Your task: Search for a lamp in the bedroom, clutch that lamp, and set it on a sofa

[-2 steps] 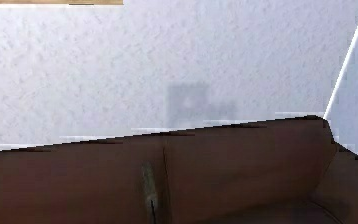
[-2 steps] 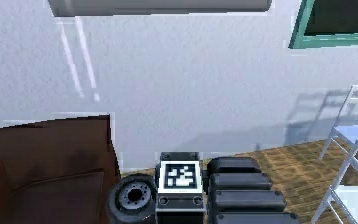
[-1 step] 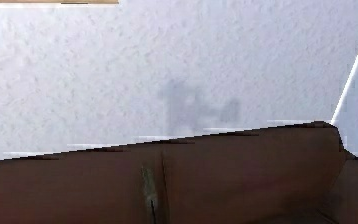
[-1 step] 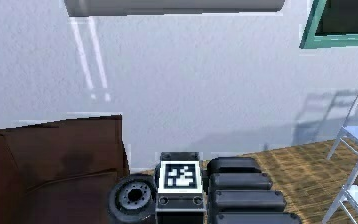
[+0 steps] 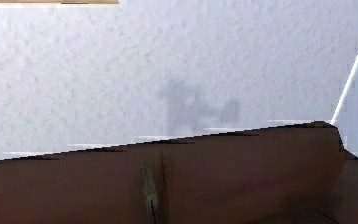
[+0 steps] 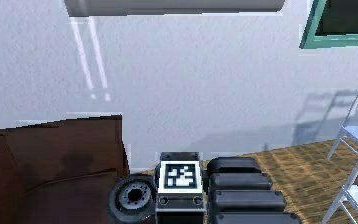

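Brown sofa (image 5: 247, 170) straight ahead, its back against a white textured wall (image 5: 137, 70).
In the arm side view the sofa's end sits at lower left; the gripper (image 6: 134, 198) is near it, left of a white marker square (image 6: 179, 177); whether its fingers are spread, pressed together or holding anything cannot be told; wooden floor (image 6: 287, 165) and a teal window frame (image 6: 337, 30) lie to the right.

one brown sofa (image 5: 227, 175), one green frame (image 6: 337, 43)
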Robot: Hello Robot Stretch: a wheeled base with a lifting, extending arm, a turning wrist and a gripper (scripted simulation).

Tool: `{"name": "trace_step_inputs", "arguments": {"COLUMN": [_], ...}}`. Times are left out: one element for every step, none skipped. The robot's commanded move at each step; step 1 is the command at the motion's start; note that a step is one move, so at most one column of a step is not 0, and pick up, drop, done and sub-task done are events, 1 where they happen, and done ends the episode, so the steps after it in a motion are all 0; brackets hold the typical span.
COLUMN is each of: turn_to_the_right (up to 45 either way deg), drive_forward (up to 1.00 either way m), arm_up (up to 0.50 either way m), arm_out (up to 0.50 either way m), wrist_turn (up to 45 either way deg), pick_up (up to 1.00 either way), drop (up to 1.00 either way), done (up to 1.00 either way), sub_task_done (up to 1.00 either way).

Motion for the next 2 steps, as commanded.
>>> {"name": "trace_step_inputs", "arguments": {"turn_to_the_right": [0.0,0.0], "drive_forward": [0.00,0.00], "arm_up": [0.00,-0.30], "arm_out": [0.00,0.00], "wrist_turn": [39.0,0.0], "pick_up": [0.00,0.00], "drop": [0.00,0.00], "done": [0.00,0.00], "sub_task_done": [0.00,0.00]}}
